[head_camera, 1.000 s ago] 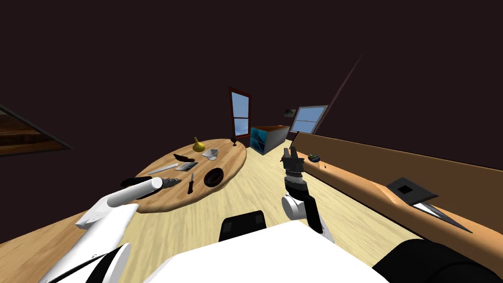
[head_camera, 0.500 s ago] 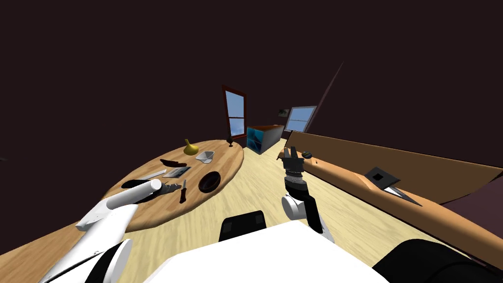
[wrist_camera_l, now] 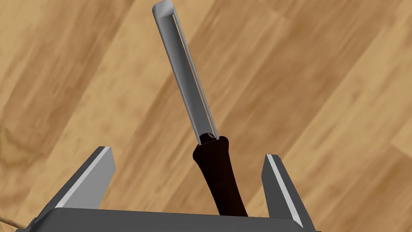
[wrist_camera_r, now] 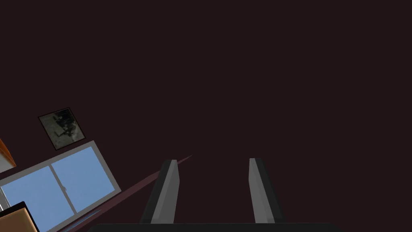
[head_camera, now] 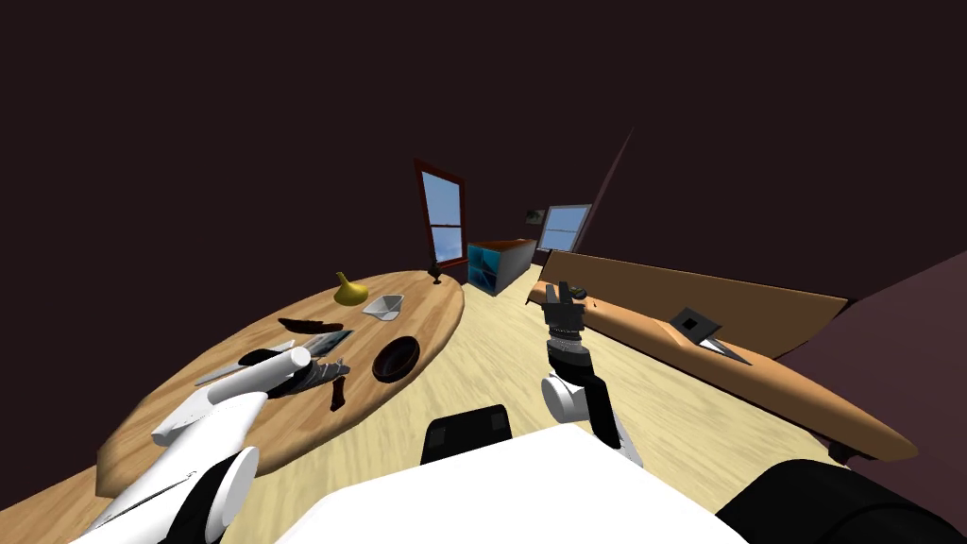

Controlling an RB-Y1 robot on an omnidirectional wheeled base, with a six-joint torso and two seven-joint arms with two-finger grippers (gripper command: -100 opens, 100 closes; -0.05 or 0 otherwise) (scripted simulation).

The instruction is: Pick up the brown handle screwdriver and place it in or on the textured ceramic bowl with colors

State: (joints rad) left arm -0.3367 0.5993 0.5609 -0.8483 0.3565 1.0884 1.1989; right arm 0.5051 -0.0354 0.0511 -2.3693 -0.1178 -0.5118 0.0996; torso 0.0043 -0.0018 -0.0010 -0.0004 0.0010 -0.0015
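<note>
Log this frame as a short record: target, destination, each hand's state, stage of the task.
target: brown-handled screwdriver, lying flat on the wooden table
left hand: open, fingers either side of the handle, not touching it
destination: dark bowl, on the same table, near the screwdriver
right hand: open, raised, holding nothing
stage: grasp not yet made

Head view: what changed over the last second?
My move shifted the whole view; the left gripper came over the screwdriver with dark brown handle and grey blade, now between its open fingers, ungripped. The dark round bowl and the raised, open right gripper stayed put.
</note>
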